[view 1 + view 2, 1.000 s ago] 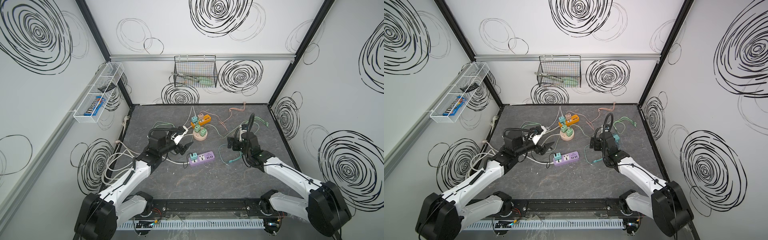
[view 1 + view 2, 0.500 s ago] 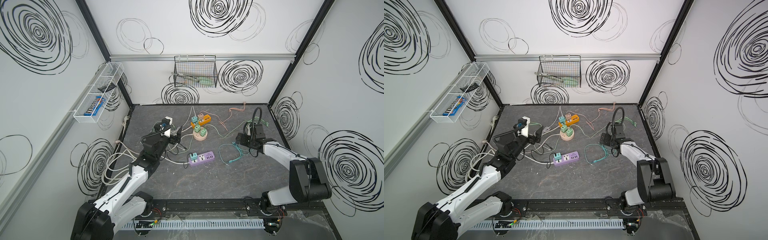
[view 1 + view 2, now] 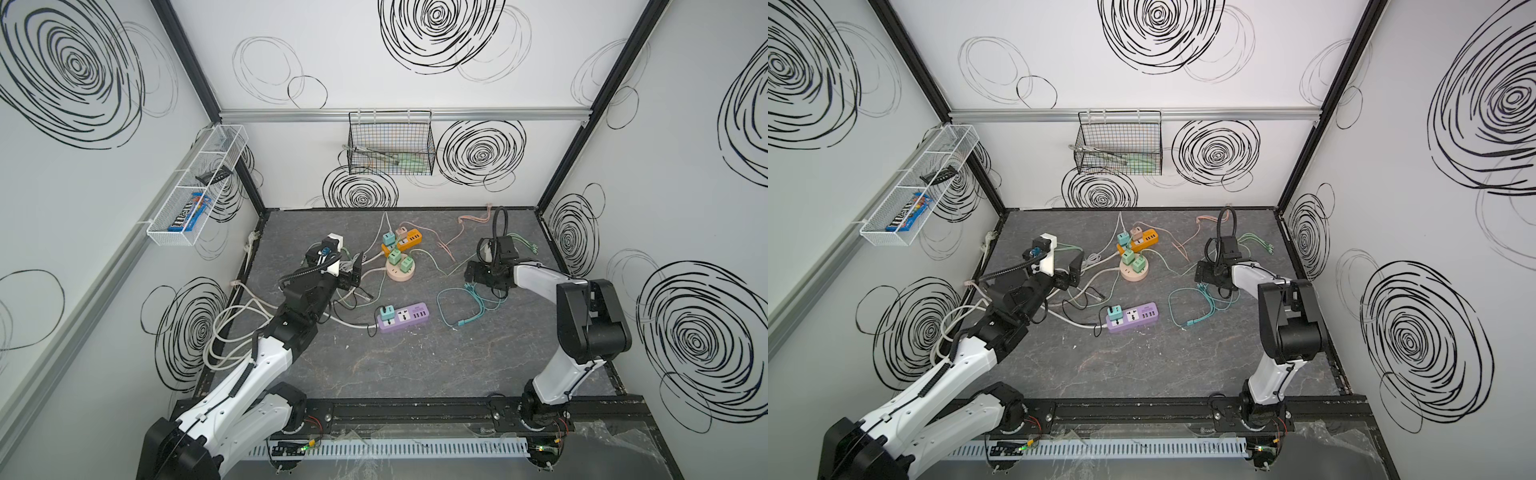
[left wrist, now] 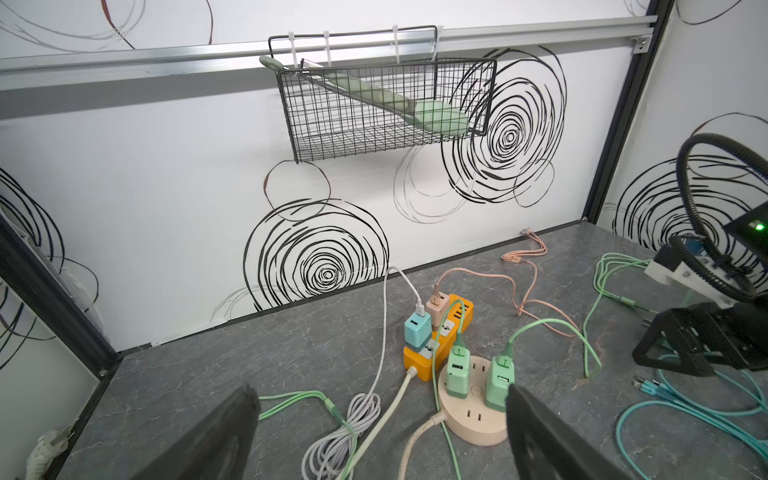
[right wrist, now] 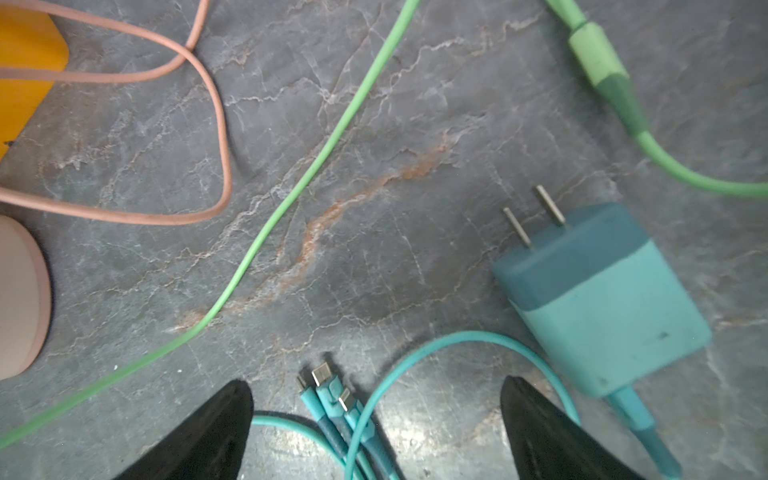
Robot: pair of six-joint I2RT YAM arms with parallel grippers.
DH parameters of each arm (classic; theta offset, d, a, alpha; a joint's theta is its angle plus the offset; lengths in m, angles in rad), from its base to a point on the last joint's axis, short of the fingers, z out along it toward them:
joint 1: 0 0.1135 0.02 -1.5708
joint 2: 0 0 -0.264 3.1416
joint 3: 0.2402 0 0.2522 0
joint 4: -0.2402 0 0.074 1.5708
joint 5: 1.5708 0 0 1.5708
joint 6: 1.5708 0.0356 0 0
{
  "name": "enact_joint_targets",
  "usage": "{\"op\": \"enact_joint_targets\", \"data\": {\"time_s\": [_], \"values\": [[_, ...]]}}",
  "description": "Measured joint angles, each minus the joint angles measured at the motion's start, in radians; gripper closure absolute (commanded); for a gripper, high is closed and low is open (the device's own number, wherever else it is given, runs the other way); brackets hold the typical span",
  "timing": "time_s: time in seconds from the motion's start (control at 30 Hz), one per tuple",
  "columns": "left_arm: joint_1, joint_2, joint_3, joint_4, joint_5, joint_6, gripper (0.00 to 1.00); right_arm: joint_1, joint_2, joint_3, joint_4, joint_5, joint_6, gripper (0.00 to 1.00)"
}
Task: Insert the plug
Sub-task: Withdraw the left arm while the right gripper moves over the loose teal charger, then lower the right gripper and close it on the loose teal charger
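Both left fingers [image 4: 208,440] & right fingers [image 5: 195,436] gape empty; teal plug [image 5: 602,299] lies loose, prongs seen only in right wrist cam.

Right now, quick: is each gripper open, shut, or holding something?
Left gripper: jaws open, holding nothing.
Right gripper: jaws open, holding nothing; the teal plug lies loose on the table.
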State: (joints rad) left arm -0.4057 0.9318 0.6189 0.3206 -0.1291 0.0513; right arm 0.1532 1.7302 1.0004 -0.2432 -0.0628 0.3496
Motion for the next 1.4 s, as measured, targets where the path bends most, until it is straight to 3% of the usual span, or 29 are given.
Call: {"op": "enact_joint_targets", "data": {"time_s": [0.27,0.63,1.17,1.3,1.4], "values": [[-0.002,0.023,0.03,-0.026,-0.022,-0.011,0.04,0.09,-0.002,-0.04,-0.023,0.025,0.004,0.03],[-0.028,0.063,0.066,-0.082,-0.068,-0.014,0.04,0.144,-0.121,-0.164,-0.049,0.011,0.052,0.03],[-0.056,0.097,0.08,-0.111,-0.12,-0.009,0.04,0.344,-0.338,-0.302,-0.174,-0.132,0.126,0.03],[-0.072,0.103,0.081,-0.126,-0.132,0.001,0.04,0.344,-0.416,-0.302,-0.198,-0.101,0.126,0.03],[-0.079,0.106,0.081,-0.134,-0.142,0.008,0.04,0.27,-0.463,-0.301,-0.178,-0.047,0.126,0.03]]}}
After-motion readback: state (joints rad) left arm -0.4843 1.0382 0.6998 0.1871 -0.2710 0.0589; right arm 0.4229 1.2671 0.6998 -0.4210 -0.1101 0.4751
